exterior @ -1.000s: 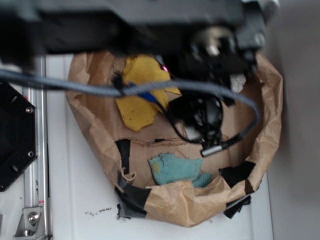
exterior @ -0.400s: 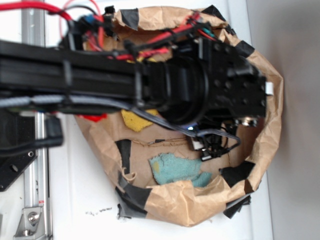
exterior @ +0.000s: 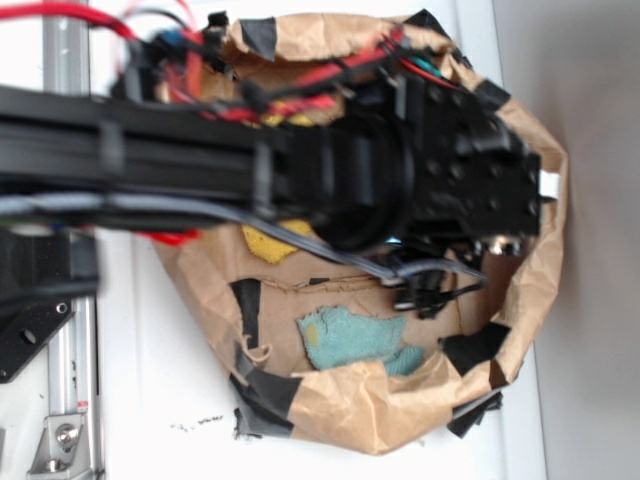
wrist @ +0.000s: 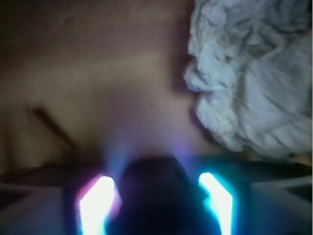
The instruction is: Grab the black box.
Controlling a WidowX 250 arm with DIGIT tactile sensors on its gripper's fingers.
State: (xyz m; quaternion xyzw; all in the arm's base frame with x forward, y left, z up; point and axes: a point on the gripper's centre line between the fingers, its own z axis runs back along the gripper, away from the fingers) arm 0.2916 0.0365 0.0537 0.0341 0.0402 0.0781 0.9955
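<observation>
Claw (wrist: 155, 205) sitting over dark rounded object, possibly black box (wrist: 154, 196), at 6 o'clock; grip state unclear; white cloth (wrist: 254, 73) at 2 o'clock; advising centring before clenching

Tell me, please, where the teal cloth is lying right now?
Exterior view: the teal cloth lies on the brown paper near its lower edge, below the arm.

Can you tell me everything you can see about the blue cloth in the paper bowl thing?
The blue cloth is a small, fuzzy scrap of teal fabric with ragged, uneven edges. It lies flat and a bit crumpled on the brown paper, near the front rim of the paper nest. Nothing rests on it and the gripper is not touching it; the arm hangs above and to its right. A strip of black tape sits to its left.
</observation>
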